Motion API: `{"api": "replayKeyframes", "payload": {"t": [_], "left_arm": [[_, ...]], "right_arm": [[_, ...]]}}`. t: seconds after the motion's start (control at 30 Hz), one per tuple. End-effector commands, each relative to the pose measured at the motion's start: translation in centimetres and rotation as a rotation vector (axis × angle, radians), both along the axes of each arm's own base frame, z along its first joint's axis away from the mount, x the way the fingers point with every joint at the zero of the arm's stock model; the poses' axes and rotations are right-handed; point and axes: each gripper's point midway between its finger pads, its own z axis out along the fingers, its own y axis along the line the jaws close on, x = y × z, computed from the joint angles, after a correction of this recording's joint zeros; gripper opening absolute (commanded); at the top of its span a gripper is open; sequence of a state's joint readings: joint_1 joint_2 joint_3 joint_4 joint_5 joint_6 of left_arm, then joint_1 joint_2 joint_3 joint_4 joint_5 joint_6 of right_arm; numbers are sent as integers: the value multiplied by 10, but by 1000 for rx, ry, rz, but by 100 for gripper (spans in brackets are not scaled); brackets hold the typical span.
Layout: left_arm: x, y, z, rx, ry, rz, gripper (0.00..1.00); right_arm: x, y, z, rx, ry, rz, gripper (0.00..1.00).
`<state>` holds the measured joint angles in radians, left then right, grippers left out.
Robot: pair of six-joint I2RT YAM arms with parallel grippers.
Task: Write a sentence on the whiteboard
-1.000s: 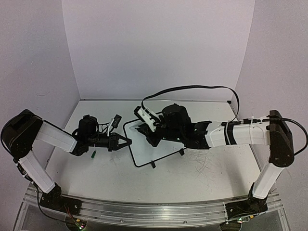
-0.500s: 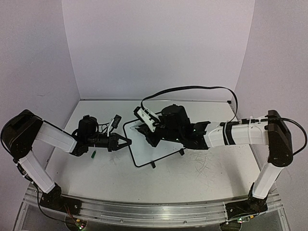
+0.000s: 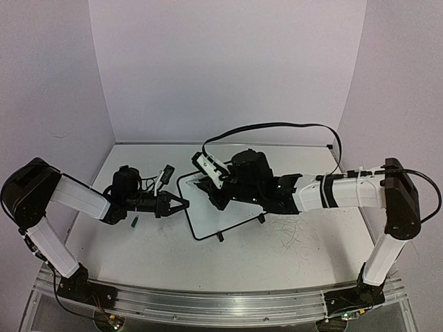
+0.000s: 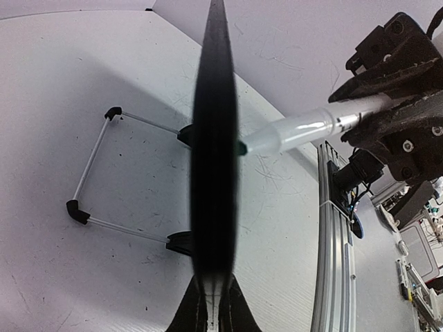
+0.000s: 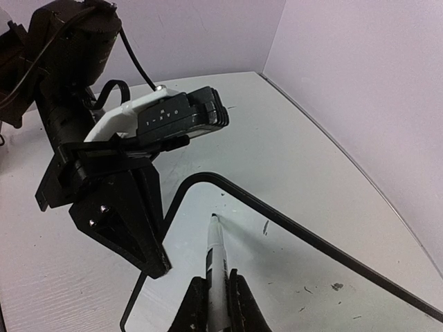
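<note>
Whiteboard (image 3: 223, 220) sat mid-table, skewed and raised off the tabletop (image 3: 173, 259) on its wire stand (image 4: 92, 160). Its position was unchanged over the last second: no slide, no tip.

Left gripper (image 4: 212, 308): jaws pinched on the board's left frame edge, which the left wrist view showed edge-on. This arm did not move between pictures. It was acting as a clamp.

Marker (image 5: 215, 252): pinched between the jaws of the right gripper (image 5: 216, 289), tip down at the board face near the far left corner. The left wrist view put the greenish tip right against the face. Contact probable, not certain.

Change: over the last second the right wrist crept slightly left across the board, toward the left gripper. The shift was small. It read as a short stroke under way, or a move to the start of a line.

Ink: a couple of small dark specks lay on the face to the right of the tip. Nothing legible. From above, the bare part of the face looked white.

Judgement: writing hardly begun, most of the sentence still to do. The tip was working close to the clamping fingers, so there was little room on that side.

Outward: a small green piece (image 3: 136, 221) lay on the tabletop beside the left arm. Possibly a cap, but too small to tell.
</note>
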<state>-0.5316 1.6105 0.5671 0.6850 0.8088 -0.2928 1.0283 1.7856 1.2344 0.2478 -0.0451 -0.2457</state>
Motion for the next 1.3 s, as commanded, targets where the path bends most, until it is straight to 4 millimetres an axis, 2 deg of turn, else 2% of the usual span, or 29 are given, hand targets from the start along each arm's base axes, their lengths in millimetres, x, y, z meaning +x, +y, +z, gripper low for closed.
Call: {"api": "replayKeyframes", "payload": {"t": [0.0,0.8,1.27], "left_arm": [[0,1,10,-5,-72,8,0],[0,3,12,-4,-79,14,0],[0,3,12,-2,-80,17,0]], "right_arm": [[7,10,16,53,-25,-16,0],[4,3,3,30,12,-28,0],[-6,4,-5,19,32,-13,0]]}}
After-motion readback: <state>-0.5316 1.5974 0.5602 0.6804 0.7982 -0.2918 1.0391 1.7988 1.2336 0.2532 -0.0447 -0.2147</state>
